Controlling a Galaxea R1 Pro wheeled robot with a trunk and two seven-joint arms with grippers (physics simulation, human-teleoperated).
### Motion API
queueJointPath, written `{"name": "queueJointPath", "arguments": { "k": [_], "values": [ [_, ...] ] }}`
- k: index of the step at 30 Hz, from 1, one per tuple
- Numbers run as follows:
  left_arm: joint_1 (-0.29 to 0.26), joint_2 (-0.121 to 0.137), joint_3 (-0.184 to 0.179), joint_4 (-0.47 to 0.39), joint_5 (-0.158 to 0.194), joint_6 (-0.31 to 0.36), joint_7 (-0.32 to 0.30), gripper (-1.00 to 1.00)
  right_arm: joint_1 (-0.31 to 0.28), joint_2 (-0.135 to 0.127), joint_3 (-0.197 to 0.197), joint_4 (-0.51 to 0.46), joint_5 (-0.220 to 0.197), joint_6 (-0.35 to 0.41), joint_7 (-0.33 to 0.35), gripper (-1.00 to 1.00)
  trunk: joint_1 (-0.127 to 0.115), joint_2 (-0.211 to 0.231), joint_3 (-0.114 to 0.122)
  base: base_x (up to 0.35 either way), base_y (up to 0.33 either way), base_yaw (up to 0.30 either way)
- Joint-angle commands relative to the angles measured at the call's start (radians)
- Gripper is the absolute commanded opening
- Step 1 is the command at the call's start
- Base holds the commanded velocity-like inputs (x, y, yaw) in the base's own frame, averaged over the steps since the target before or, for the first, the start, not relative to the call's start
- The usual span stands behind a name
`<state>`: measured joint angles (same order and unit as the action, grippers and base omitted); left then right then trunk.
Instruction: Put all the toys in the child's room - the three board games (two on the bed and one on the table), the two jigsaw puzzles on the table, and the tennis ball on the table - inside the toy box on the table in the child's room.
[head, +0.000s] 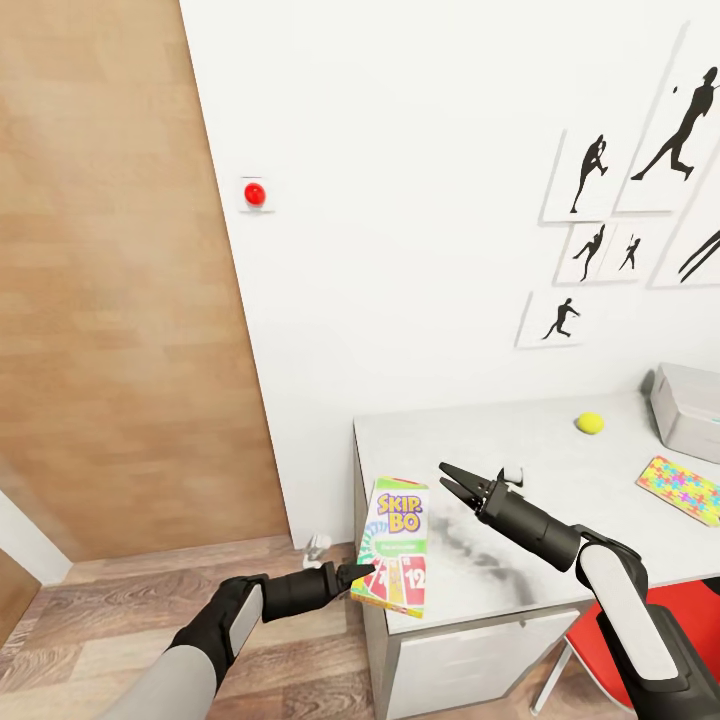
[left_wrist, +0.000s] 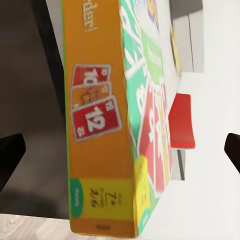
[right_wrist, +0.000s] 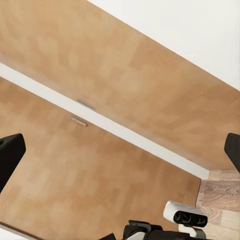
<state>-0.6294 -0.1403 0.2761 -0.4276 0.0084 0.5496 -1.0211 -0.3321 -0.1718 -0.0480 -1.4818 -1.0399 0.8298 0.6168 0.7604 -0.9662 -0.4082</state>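
Green, yellow and red, the Skip-Bo board game (head: 395, 546) is lying flat at the near corner of the table (head: 520, 440), with the left gripper (head: 362, 574) open at its near edge. In the left wrist view the box (left_wrist: 117, 125) is sitting between fingers (left_wrist: 10, 157) spread wide, so it isn't being gripped. Above the tabletop the right gripper (head: 452, 481) is hovering with its fingers parted, holding nothing, just beside the box. Farther back are lying the tennis ball (head: 590, 423), a jigsaw puzzle (head: 685, 488) and the grey toy box (head: 685, 410).

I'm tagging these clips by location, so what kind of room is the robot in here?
Probably a child's bedroom or study corner. A pale grey desk holds a tennis ball and a colourful jigsaw puzzle, sports silhouette prints hang on the white wall, and the left gripper is open at a Skip-Bo game box.
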Motion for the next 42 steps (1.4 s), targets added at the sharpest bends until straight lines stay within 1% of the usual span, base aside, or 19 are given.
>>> {"name": "queueJointPath", "arguments": {
  "k": [1,9,28,29,42],
  "values": [
    [-0.001,-0.001,0.005,0.000,0.001,0.010,-0.001,1.00,-0.001,0.000,-0.001,0.000,-0.002,0.006,0.001,1.00,0.000,-0.001,-0.001,0.000,0.000,0.000],
    [-0.001,-0.001,0.005,0.019,0.001,0.010,0.002,1.00,-0.001,0.000,-0.001,0.000,-0.002,0.006,0.001,1.00,0.000,-0.001,-0.001,0.000,0.000,0.000],
    [-0.001,-0.007,0.005,0.023,-0.001,0.010,0.003,1.00,-0.001,0.000,0.000,0.000,-0.002,0.005,0.001,1.00,0.000,-0.001,-0.001,0.000,0.000,0.000],
    [-0.001,-0.007,0.005,0.023,-0.001,0.010,0.003,-1.00,-0.001,0.000,0.000,0.000,-0.002,0.005,0.001,1.00,0.000,-0.001,-0.001,0.000,0.000,0.000],
    [-0.001,-0.007,0.005,0.023,0.000,0.011,0.003,-1.00,-0.001,0.000,0.000,0.012,-0.002,0.005,0.001,1.00,0.000,-0.001,-0.001,0.000,0.000,0.000]
  ]
}}
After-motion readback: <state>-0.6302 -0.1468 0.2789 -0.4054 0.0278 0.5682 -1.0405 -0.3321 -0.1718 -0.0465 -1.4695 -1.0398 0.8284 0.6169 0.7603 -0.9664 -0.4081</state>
